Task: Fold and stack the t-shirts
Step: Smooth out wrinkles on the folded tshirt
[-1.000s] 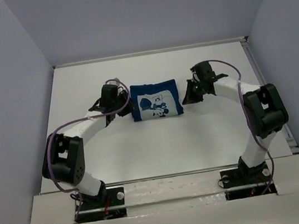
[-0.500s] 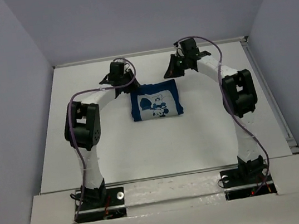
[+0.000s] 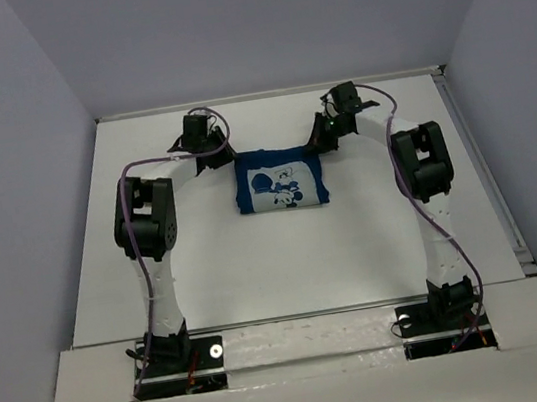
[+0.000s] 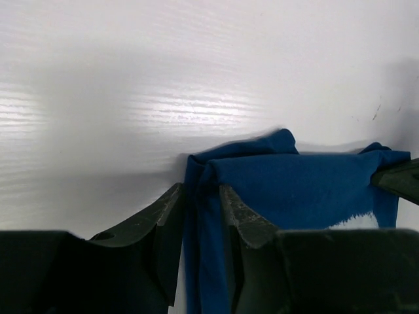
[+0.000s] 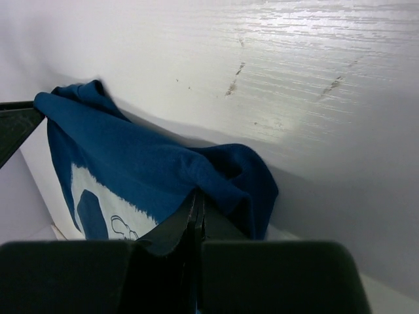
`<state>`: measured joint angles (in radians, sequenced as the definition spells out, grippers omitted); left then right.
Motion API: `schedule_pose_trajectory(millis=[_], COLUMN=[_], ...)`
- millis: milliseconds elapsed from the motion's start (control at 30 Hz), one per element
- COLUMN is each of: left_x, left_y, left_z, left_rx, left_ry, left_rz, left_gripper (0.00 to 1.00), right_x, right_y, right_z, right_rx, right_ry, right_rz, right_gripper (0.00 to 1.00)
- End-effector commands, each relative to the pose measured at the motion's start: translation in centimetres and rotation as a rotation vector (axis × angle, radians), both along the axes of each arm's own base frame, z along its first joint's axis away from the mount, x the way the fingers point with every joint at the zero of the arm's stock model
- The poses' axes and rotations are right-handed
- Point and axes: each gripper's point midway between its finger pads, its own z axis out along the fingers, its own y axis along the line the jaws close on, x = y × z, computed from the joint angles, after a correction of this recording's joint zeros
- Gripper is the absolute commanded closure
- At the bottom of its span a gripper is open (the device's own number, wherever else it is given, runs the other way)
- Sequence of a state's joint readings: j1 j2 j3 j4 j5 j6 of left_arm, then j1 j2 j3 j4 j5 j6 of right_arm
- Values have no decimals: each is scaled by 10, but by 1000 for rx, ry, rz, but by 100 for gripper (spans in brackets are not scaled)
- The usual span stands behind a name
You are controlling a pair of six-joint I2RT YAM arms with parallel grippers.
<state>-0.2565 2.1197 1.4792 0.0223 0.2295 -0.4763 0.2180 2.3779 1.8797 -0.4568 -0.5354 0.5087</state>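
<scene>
On the far half of the white table (image 3: 287,259), seen from above, a folded navy t-shirt (image 3: 279,181) lies print up, its long axis running left to right. The left fingers (image 3: 213,157) sit at its far-left corner and the right fingers (image 3: 324,138) at its far-right corner, equally near.

Left wrist view: the left fingers (image 4: 163,226) stand part open around a bunched blue fold, with the cloth extending to the right.

Right wrist view: the right fingers (image 5: 171,230) are shut and empty against a corner, with the cloth trailing left.

The next move probably opens the right fingers.
</scene>
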Motion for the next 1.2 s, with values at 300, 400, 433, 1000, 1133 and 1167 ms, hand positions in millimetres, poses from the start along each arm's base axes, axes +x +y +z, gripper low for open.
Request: schedule_pose_trajectory(millis=[300, 400, 433, 1000, 1133, 1167], left_x=[4, -22, -32, -270, -278, -277], left_y=[30, 41, 45, 97, 91, 91], left_z=[159, 241, 257, 407, 413, 414], left_rx=[-101, -81, -74, -317, -337, -322], left_ry=[-313, -451, -471, -830, -841, -841], left_rz=[53, 54, 61, 185, 144, 137], left_gripper=[68, 65, 64, 1, 1, 1], right_x=[19, -2, -12, -263, -265, -264], right_y=[8, 4, 1, -157, -139, -137], right_z=[126, 211, 231, 391, 380, 381], right_rx=[136, 150, 149, 15, 56, 62], right_ry=[-210, -374, -416, -1028, -968, -972], right_rz=[27, 65, 65, -588, -496, -488], right_gripper=[83, 43, 28, 0, 0, 0])
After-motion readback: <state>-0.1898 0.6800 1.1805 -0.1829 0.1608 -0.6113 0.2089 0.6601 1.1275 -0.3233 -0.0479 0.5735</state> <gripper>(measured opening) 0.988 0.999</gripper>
